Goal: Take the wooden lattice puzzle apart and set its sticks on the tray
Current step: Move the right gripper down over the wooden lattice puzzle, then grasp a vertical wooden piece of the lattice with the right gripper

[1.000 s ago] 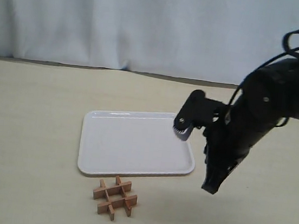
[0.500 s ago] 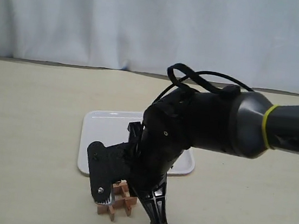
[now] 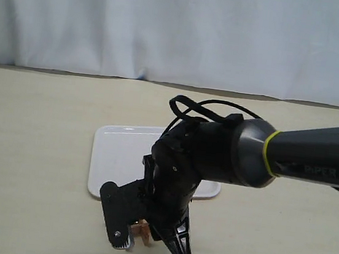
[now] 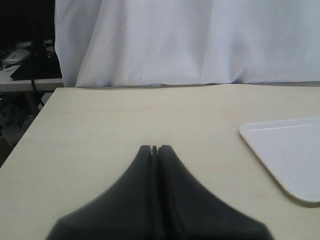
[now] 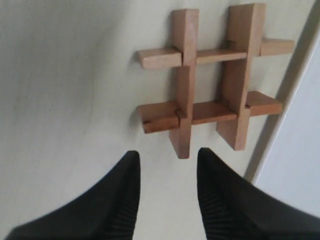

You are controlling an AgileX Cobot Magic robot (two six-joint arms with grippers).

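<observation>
The wooden lattice puzzle point(image 5: 186, 80), all four bars interlocked, lies on the table point(image 4: 125, 115) just beside the white tray point(image 3: 116, 157). The right gripper point(image 5: 167, 160) hangs over it, jaws apart and empty. The left gripper point(image 4: 154, 149), jaws together, sits apart from the tray.

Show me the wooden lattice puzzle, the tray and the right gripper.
wooden lattice puzzle point(image 5: 239, 80), right wrist view, on one stick.
tray point(image 3: 119, 158), exterior view, bare left part.
right gripper point(image 5: 168, 156), right wrist view, midway between fingertips.
</observation>
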